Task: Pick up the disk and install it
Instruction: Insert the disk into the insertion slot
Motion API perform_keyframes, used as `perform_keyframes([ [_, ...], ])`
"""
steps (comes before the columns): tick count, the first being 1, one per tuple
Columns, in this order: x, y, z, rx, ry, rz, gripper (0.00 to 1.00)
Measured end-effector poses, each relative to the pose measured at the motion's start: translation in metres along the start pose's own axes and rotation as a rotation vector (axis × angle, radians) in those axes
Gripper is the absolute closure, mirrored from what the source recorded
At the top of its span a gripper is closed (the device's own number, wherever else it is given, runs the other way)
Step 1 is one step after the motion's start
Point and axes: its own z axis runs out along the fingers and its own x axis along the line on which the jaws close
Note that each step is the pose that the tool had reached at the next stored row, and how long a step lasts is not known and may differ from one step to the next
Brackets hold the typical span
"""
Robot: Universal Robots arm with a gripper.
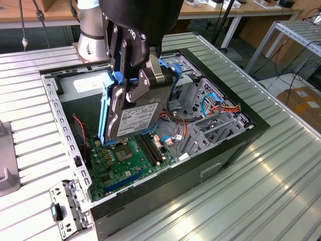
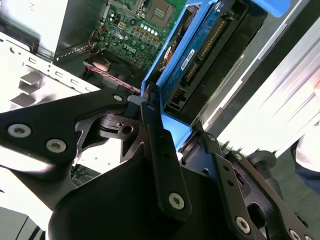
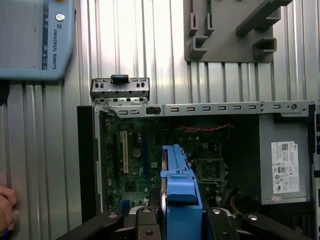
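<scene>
Half the job is judged done: over the green motherboard (image 1: 120,160) of the open black computer case (image 1: 225,160), the flat dark disk in its bright blue plastic carrier (image 1: 133,120) is held on edge, clamped between black fingers (image 1: 145,80); seating is not yet done.

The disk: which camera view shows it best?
The exterior view: the disk shows its labelled face and blue carrier, held by the pincer. The second wrist view shows its connector edge; the first wrist view, the carrier's end.
</scene>
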Motion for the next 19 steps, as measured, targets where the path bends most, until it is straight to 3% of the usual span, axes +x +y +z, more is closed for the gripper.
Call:
perform_keyframes([
  [19,0.0094,-0.0115,0.0000,0.0000,0.0000,0.000,0.63],
])
